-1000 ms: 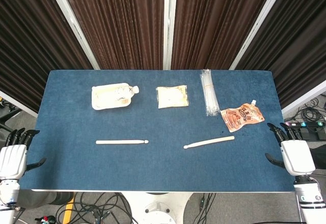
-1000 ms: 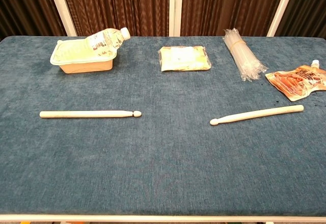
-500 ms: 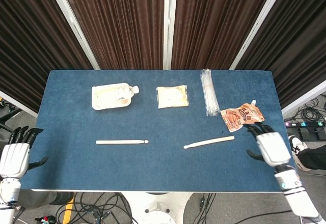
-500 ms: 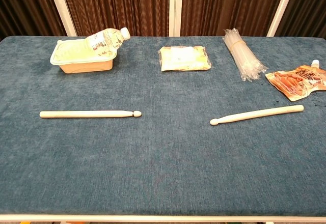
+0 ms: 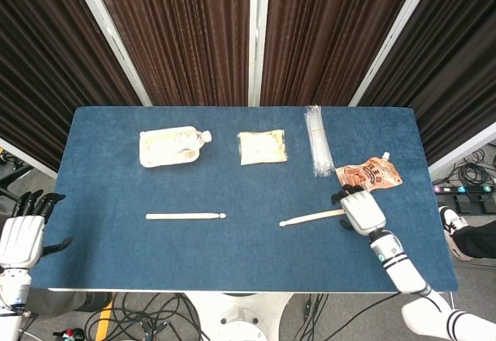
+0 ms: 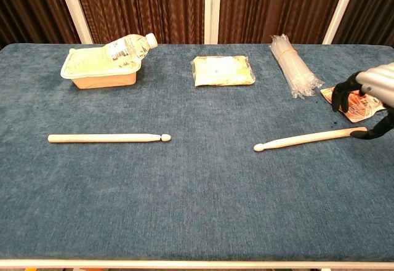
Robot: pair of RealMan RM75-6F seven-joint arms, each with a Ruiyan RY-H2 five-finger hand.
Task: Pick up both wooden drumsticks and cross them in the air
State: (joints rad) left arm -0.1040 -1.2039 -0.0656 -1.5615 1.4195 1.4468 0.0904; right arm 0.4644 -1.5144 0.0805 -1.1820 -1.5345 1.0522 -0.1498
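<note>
- We see the blue worktop [image 5: 240, 256] carrying everything, with broad bare cloth along its near edge and between the two sticks.
- At back left a tray [image 6: 92, 74] holds a bottle [image 6: 130, 45] lying tilted on it.
- Further right lie a flat packet [image 5: 262, 146], a bundle of clear straws [image 5: 317, 139] and an orange pouch [image 5: 370, 176].
- The left stick [image 5: 184, 216] lies flat, pale wood, tip pointing right.
- The right stick [image 5: 314, 217] lies slanted, tip pointing left.
- Our right hand [image 5: 360, 211] hovers over that stick's butt end, fingers [image 6: 342, 92] spread; we cannot tell if they touch it.
- Our left hand [image 5: 22, 236] hangs off the worktop's left edge, fingers apart, empty.
</note>
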